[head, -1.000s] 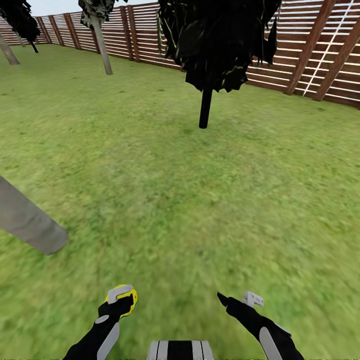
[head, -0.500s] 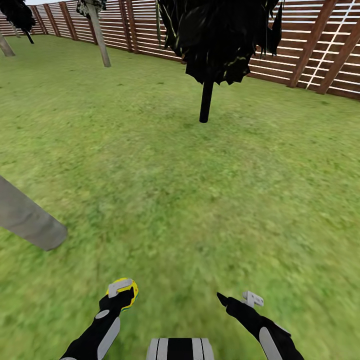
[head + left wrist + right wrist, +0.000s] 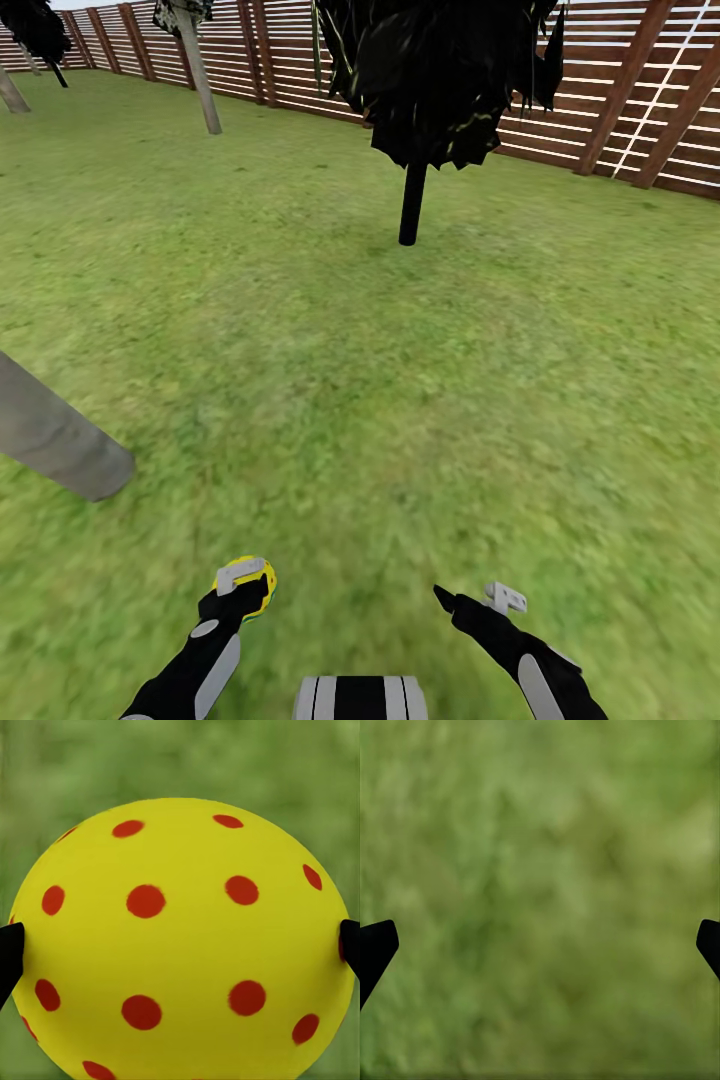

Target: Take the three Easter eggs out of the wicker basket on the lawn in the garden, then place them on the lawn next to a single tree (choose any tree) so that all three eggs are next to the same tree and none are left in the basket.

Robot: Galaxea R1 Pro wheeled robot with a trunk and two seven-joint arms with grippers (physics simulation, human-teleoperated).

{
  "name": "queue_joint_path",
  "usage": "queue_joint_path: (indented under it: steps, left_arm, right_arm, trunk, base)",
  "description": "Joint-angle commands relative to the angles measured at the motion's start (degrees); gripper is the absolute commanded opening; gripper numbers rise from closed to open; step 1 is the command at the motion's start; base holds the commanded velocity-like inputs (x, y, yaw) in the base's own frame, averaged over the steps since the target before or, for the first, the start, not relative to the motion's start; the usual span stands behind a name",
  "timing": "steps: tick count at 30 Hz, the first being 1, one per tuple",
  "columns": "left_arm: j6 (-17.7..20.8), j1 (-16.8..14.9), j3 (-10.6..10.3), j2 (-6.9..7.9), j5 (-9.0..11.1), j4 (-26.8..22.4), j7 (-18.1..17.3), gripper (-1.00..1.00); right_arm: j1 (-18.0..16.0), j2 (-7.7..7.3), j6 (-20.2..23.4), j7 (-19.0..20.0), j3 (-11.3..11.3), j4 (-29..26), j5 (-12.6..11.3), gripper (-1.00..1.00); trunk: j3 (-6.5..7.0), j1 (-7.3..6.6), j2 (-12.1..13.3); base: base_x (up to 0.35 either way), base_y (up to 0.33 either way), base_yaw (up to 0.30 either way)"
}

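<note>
Low over the lawn (image 3: 400,380), left gripper (image 3: 243,585) clamps 1 Easter egg (image 3: 180,945); right gripper (image 3: 470,600) spread, holding nothing.

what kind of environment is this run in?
Looks like a simulated fenced garden: mottled green lawn, a dark slatted wooden fence along the back, and scattered trees, including a black-trunked tree.

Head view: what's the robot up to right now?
The robot stands on the lawn with an Easter egg clamped in its left gripper, held low over the grass. The right gripper is open and holds nothing. A pale grey tree trunk leans in close on the robot's left; a dark thin-trunked tree stands further ahead by the fence. The egg is not yet set down.
</note>
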Motion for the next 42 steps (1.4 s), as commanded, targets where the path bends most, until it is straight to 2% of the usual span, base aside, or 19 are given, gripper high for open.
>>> queue_joint_path:
  steps: [1,7,8,26,42]
  left_arm:
    - [-0.06,0.02,-0.58,0.06,0.88,3.26,0.34,-1.00]
    - [-0.06,0.02,-0.58,0.06,0.96,3.15,0.36,-1.00]
    - [-0.06,0.02,-0.59,0.06,0.96,3.03,0.40,1.00]
    - [-0.01,0.02,-0.55,0.06,1.06,2.53,0.61,1.00]
    - [0.10,0.02,-0.53,-0.03,1.06,2.60,1.03,1.00]
  right_arm:
    - [-0.01,0.04,0.41,0.17,-0.17,-0.05,-0.41,1.00]
    - [-0.01,0.06,0.40,0.17,-0.17,-0.05,-0.41,1.00]
    - [-0.01,0.06,0.40,0.17,-0.17,-0.05,-0.41,1.00]
    - [-0.01,0.06,0.37,0.17,-0.17,-0.04,-0.45,1.00]
    - [-0.01,0.06,0.35,0.24,-0.12,0.03,-0.50,1.00]
  trunk:
    - [-0.04,0.01,0.00]
    - [-0.04,0.01,0.00]
    - [-0.04,0.01,0.00]
    - [-0.04,0.01,0.00]
    - [3.50,-0.40,0.21]
  base:
    - [0.000,0.000,0.000]
    - [0.000,0.000,0.000]
    - [0.000,0.000,0.000]
    - [0.000,0.000,0.000]
    - [0.000,0.000,0.000]
